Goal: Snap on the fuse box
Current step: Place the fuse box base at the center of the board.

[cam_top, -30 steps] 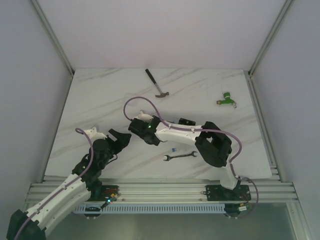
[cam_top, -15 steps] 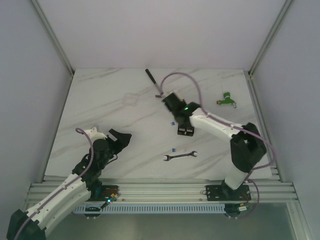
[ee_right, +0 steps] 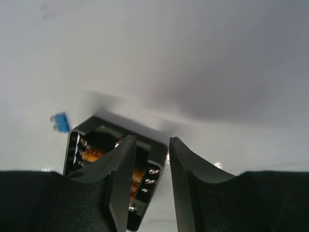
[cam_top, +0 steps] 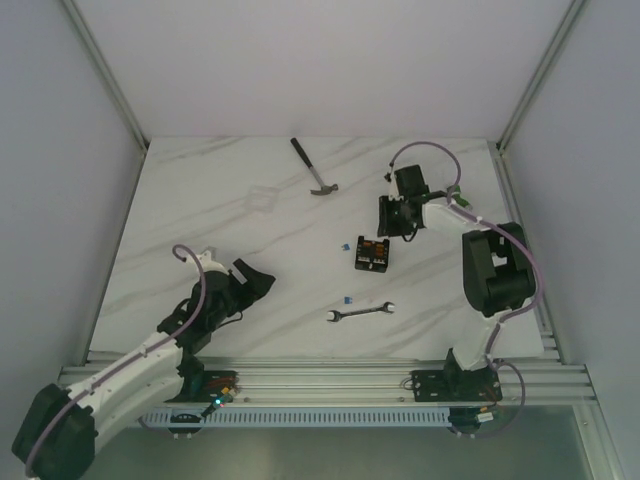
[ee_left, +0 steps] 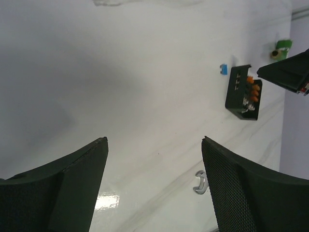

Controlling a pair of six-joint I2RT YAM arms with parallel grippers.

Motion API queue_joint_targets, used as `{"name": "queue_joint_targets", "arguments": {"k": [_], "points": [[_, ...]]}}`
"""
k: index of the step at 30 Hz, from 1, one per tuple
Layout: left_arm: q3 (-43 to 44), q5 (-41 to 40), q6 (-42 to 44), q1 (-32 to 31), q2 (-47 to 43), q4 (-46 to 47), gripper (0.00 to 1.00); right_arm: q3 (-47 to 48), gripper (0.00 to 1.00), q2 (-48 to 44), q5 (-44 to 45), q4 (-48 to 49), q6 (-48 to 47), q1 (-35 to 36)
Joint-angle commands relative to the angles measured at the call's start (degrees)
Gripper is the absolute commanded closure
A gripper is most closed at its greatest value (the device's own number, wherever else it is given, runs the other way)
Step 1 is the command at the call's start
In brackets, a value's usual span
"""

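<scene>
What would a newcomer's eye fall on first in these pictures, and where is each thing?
The small black fuse box, orange fuses showing, sits near the middle of the white table. The right gripper hangs just beyond it, jaws apart and empty. A hammer lies at the far side, a wrench nearer the front.

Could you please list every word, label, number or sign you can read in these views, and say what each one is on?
No text can be read in any view.
On the fuse box, orange fuses show, but any markings are too small to read.
The wrench and the hammer are too small for any stamp to show.
</scene>
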Motion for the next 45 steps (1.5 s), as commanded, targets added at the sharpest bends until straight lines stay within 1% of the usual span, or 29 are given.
{"name": "queue_joint_targets", "arguments": {"k": [1,7,10,12,14,17,19,22,27,29,32,36,41,45], "points": [[3.46,5.44,1.99,-0.09,5.69,5.73,0.13,-3.98,0.61,-0.74,-10.38,2.00,3.11,0.25],[6.32,7.76,3.00,-0.60,12.44,7.89,0.14,-12.62,0.62,-8.43,-15.47,4.93,8.45,0.95],[6.95,7.91,3.02,-0.84,14.79,9.00,0.14,-15.41,0.61,-11.88,-18.24,5.43,10.11,2.72],[7.40,8.24,2.98,-1.01,16.16,9.51,0.14,-16.20,0.60,-13.47,-19.78,5.10,9.37,4.74],[7.97,8.58,3.04,-1.10,17.34,9.62,0.14,-15.93,0.58,-15.57,-16.88,2.66,7.56,7.24],[8.35,8.72,3.19,-1.19,18.25,9.62,0.14,-14.92,0.55,-20.83,-8.10,-2.26,3.40,11.52],[8.12,8.11,3.34,-1.15,18.32,9.55,0.13,-14.14,0.52,-22.57,-7.11,-5.22,0.11,14.51],[7.54,6.67,3.31,-0.87,18.20,9.12,0.11,-11.92,0.48,-21.80,-4.86,-9.90,-5.74,19.54],[7.02,6.41,2.88,0.31,17.75,7.94,0.09,-9.59,0.50,-17.10,-2.37,-14.11,-12.75,25.96],[7.03,6.14,3.16,0.63,17.38,7.22,0.09,-9.19,0.50,-14.72,-0.02,-14.85,-16.72,28.27],[6.96,5.57,3.60,0.97,16.56,5.86,0.08,-8.77,0.51,-12.60,2.63,-15.05,-21.31,29.69],[6.60,4.70,3.98,1.90,14.72,3.69,0.08,-7.28,0.54,-10.24,2.38,-15.69,-25.61,31.05],[4.78,4.60,3.50,3.66,12.20,3.04,0.07,-6.18,0.58,-7.39,3.24,-15.94,-27.07,32.18],[4.21,5.04,3.63,4.35,11.31,2.87,0.07,-5.94,0.58,-6.68,2.16,-16.08,-28.35,33.67]]}}
